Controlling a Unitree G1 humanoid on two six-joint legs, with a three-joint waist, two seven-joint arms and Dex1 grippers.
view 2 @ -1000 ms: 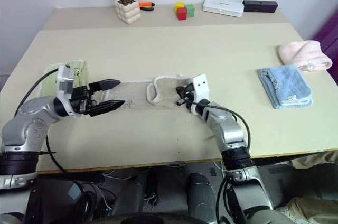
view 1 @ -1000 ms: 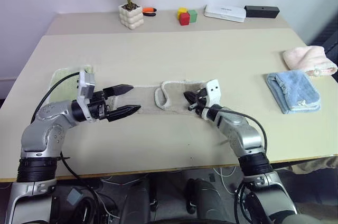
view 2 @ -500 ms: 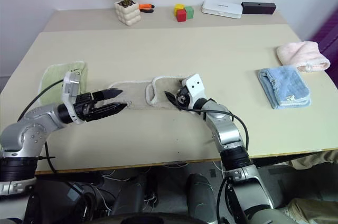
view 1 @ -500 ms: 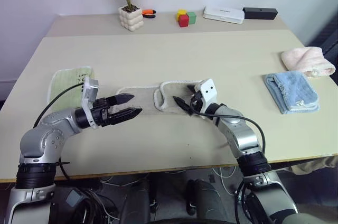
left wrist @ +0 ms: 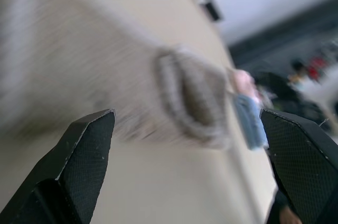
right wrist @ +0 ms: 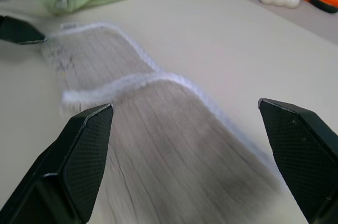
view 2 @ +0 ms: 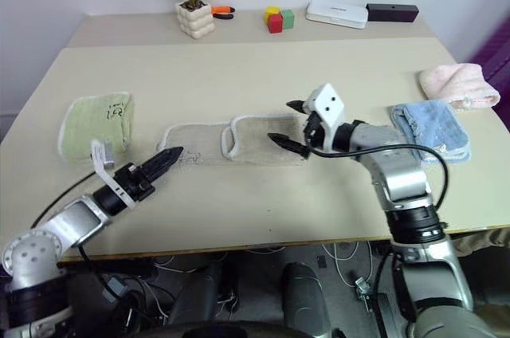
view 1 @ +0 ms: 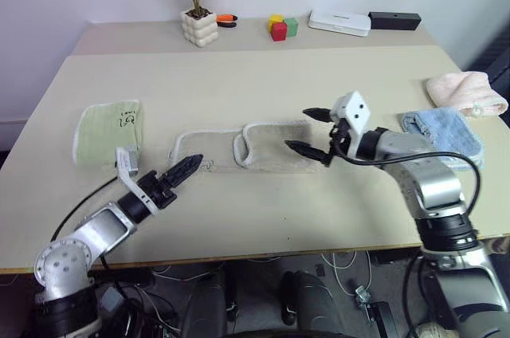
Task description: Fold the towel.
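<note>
1. Beige terry towel [view 1: 243, 149] lies flat near the middle of the table [view 1: 263, 75], its right part folded over onto itself so that a whitish stitched edge crosses the middle of the strip.
2. Left end effector [view 1: 185, 170] sits low over the table at the towel's left end, its black fingers apart as the left wrist view shows; whether the tips touch the cloth cannot be told.
3. Right end effector [view 1: 312, 131] hovers above the towel's right end, fingers spread wide and holding nothing.
4. Light-green folded cloth [view 1: 108, 131] rests to the left of the towel, apart from it.
5. Blue folded cloth [view 1: 446, 129] lies near the right edge, partly behind the right arm, with a pink rolled cloth [view 1: 466, 91] just beyond it.
6. Along the far edge stand a potted plant [view 1: 195, 3], coloured blocks [view 1: 280, 25], a white box [view 1: 340, 21] and a black box [view 1: 394, 19].
</note>
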